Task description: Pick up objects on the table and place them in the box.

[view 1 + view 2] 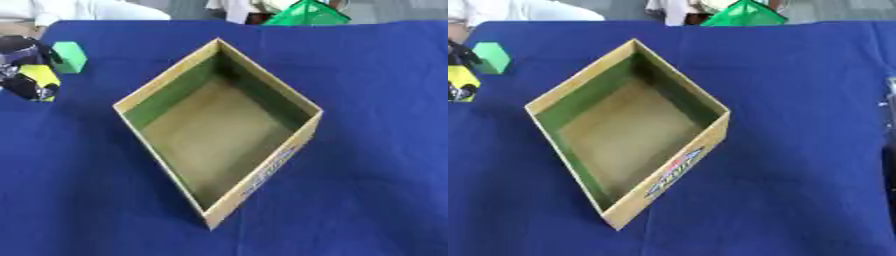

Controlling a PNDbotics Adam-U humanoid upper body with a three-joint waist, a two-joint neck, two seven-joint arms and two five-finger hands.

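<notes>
At the upper left of the frame the black and yellow left hand (28, 70) was just beside a green block (70, 57) on the blue tablecloth (376, 100). The open cardboard box (262, 172) sat at centre. At the right edge, a sliver of something (890, 107) showed, too little to identify.

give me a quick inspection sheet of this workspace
surface: table under a blue cloth, wrinkled
job's things: open cardboard box set cornerwise mid-table, nothing seen inside; green block at far left, outside the box
clutter: nothing seen
hands: left hand, black with yellow, at the left edge beside the green block, fingers unclear; right hand only a dark sliver at the right edge of the right eye view
cables: nothing seen
surroundings: green mesh object beyond the far edge
</notes>
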